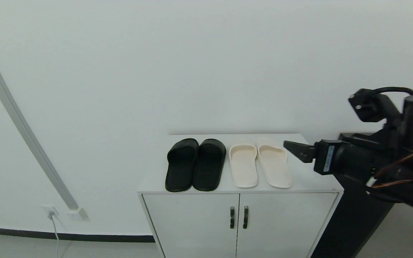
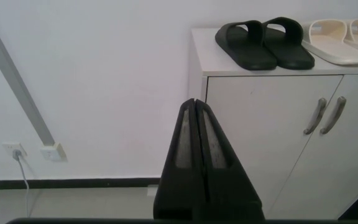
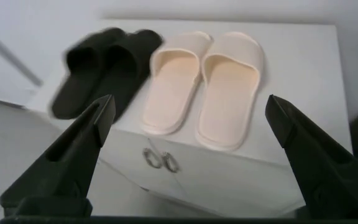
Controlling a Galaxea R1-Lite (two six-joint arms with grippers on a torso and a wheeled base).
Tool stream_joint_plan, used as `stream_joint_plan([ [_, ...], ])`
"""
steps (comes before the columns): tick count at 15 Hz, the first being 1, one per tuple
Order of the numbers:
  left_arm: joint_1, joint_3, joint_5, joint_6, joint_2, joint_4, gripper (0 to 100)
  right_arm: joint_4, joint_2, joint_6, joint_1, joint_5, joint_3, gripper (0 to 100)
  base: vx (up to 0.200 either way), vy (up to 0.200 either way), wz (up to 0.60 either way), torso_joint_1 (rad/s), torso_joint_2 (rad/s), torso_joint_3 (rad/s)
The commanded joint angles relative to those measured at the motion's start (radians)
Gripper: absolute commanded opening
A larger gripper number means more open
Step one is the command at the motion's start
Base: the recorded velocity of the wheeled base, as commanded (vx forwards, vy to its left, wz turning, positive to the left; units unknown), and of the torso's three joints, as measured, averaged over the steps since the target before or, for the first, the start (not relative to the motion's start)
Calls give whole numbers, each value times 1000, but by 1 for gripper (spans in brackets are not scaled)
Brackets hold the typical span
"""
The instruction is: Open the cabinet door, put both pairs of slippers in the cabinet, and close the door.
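Black slippers (image 1: 195, 165) and cream slippers (image 1: 260, 165) lie paired atop the cabinet (image 1: 154, 182), its doors shut and handles (image 1: 238, 217) untouched; right gripper (image 1: 295, 150) gapes beside the cream pair, seemingly poised to grasp, while left gripper (image 2: 194, 124), clenched empty, hangs low before the cabinet.

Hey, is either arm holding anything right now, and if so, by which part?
Nothing is held. The right gripper has its jaws open and empty, near the cream slippers. The left gripper has its jaws shut on nothing, clear of the cabinet.
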Motion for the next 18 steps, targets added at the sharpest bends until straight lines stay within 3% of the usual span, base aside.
stream_joint_plan([
  [1,0,0,1,0,0,0,0,-4,176,2,28,-65,-79,100,0,0,0,0,0,0],
  [6,0,0,1,0,0,0,0,-184,388,-4,28,-193,-146,100,0,0,0,0,0,0],
  [18,0,0,1,0,0,0,0,-218,731,-10,-57,-190,-410,100,0,0,0,0,0,0],
])
